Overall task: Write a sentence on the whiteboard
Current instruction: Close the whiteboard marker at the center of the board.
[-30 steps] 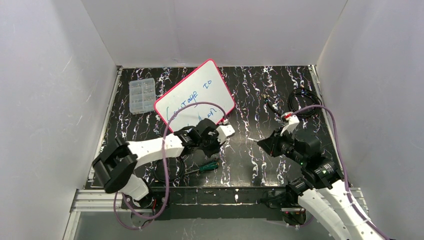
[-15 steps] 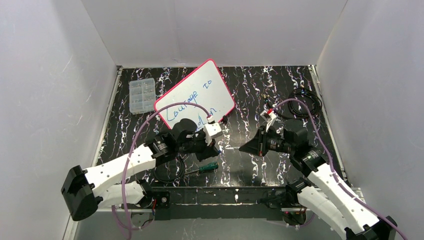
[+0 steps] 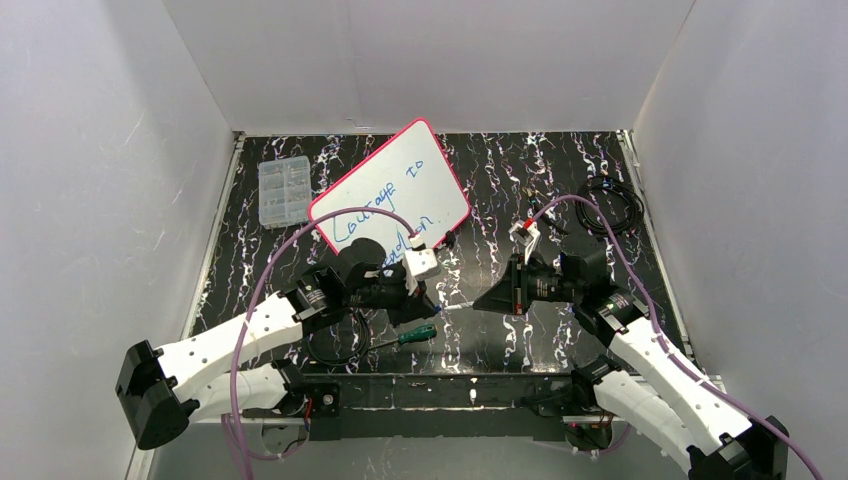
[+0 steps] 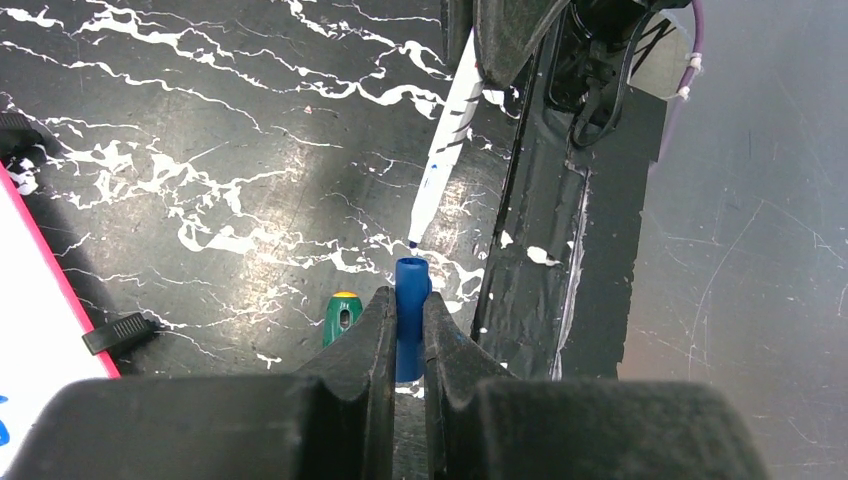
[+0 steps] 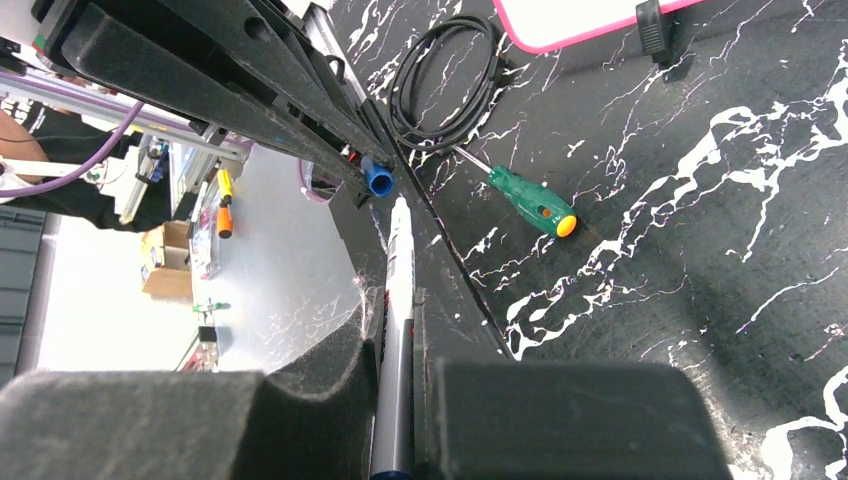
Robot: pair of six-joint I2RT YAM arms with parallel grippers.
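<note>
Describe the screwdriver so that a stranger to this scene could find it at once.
Start at the pink-framed whiteboard on the black marbled table and come toward the near edge. There, beside a coil of black cable, lies the screwdriver: the only thing with a green handle and an orange end.

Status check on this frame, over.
Left gripper shut on blue cap. Right gripper shut on marker, tip nearly at cap. Whiteboard carries sentence. Nothing between.

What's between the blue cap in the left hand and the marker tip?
Nothing. The left wrist view shows only a small open gap between the blue cap and the tip of the marker.
</note>
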